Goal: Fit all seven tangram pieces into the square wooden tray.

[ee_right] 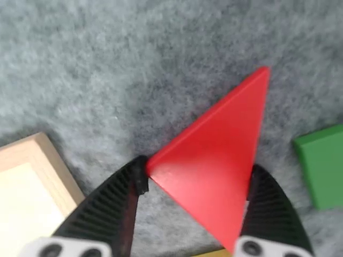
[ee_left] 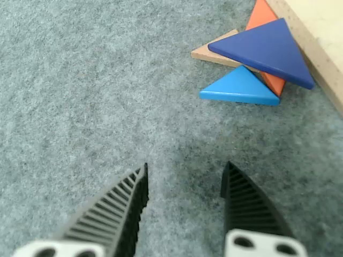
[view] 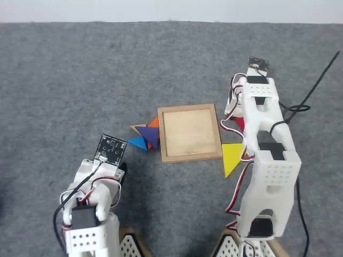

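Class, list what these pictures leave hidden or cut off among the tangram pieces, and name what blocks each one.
Red triangle: high view, the right arm covers most of it.
Green piece: right wrist view, cut off by the picture's edge; shape unclear.
Orange piece and tan piece: left wrist view, the dark blue triangle lies over them, hiding their outlines.

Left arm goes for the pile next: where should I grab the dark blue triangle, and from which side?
Grip the dark blue triangle near its corner over the tan piece, coming from the side of the bare mat. It lies on top of the pile, edges exposed there; its far edge runs close by the wooden tray, likely leaving a finger no room.
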Action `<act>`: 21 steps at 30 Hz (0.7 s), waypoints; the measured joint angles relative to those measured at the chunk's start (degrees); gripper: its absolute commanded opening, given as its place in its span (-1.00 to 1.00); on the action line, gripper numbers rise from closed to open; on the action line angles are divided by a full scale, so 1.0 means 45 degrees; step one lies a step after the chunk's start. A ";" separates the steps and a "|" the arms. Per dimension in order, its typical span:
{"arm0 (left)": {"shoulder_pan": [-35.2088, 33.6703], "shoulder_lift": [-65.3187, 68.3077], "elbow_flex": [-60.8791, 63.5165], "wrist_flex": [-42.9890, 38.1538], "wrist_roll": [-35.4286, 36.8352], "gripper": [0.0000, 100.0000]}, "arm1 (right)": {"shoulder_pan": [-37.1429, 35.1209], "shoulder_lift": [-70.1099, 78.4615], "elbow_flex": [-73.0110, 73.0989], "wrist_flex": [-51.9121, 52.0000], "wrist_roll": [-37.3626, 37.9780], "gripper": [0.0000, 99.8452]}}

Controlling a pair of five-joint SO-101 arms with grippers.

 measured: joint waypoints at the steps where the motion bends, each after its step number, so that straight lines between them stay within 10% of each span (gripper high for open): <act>1: 0.0000 0.0000 0.0000 0.0000 0.0000 -0.59 | 0.0000 0.0000 0.0000 0.0000 0.0039 -0.65; 21: 0.0000 0.0000 0.0000 0.0000 0.0000 -0.59 | -0.0039 -0.0742 0.0000 0.0781 0.0918 -0.65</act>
